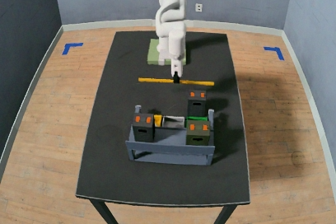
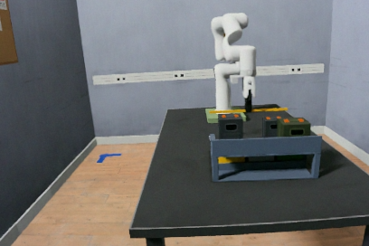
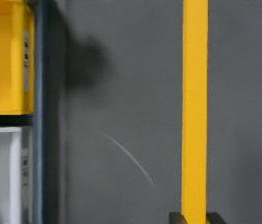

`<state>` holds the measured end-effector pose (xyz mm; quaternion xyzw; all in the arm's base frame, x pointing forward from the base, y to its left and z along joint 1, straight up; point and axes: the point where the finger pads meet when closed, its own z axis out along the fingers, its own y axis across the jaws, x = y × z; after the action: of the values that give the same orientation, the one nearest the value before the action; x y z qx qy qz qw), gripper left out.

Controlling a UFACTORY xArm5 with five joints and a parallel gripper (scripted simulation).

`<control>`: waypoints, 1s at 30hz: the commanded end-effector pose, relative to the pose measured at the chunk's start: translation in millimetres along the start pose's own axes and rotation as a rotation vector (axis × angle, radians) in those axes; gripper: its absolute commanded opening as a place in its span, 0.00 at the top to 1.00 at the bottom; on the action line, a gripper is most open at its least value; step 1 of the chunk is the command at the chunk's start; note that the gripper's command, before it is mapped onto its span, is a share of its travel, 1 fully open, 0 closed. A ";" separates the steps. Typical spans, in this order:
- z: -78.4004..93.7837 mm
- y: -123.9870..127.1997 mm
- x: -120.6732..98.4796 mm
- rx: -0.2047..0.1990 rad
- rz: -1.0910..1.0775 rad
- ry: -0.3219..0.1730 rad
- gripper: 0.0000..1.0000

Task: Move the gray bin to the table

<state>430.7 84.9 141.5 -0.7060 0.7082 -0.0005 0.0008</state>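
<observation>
My gripper (image 1: pixel 176 78) is shut on the middle of a long yellow bar (image 1: pixel 171 81) and holds it level and low over the table, between the shelf and my base. The wrist view shows the bar (image 3: pixel 195 110) running up from my fingertips. The blue-grey shelf (image 1: pixel 170 138) stands in the middle of the table. The light grey open bin (image 1: pixel 174 122) sits in it between a yellow bin (image 1: pixel 157 119) and a bright green bin (image 1: pixel 198 133). In the wrist view the grey bin (image 3: pixel 2 175) and the yellow bin (image 3: pixel 4 55) lie at the left edge, behind the shelf rail (image 3: pixel 42 110).
A dark bin with orange parts (image 1: pixel 142 126) stands at the shelf's left end, and another dark bin (image 1: pixel 197 100) at the back right. A green base plate (image 1: pixel 166 52) lies under my arm. In the side view the shelf (image 2: pixel 262 155) has a lower level.
</observation>
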 end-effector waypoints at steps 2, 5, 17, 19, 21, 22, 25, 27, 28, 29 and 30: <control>-2.1 7.5 -0.3 0.006 0.000 0.002 1.00; -2.1 14.1 -0.3 0.006 0.000 0.002 1.00; -2.0 38.4 -0.3 0.006 0.000 0.002 1.00; -2.0 45.0 -0.3 0.006 0.000 0.002 1.00; -2.0 49.4 -0.3 0.006 0.000 0.002 1.00; -2.0 51.6 -0.3 0.006 0.000 0.002 1.00; -1.9 58.2 -0.3 0.006 0.000 0.002 1.00; -1.9 62.6 -0.3 0.006 0.000 0.002 1.00; -1.9 64.8 -0.3 0.006 0.000 0.002 1.00; -1.9 67.0 -0.4 0.006 0.000 0.002 1.00; -1.9 69.2 -0.4 0.006 0.000 0.002 1.00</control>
<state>365.4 85.1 141.5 -0.7060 0.7082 -0.0006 0.0009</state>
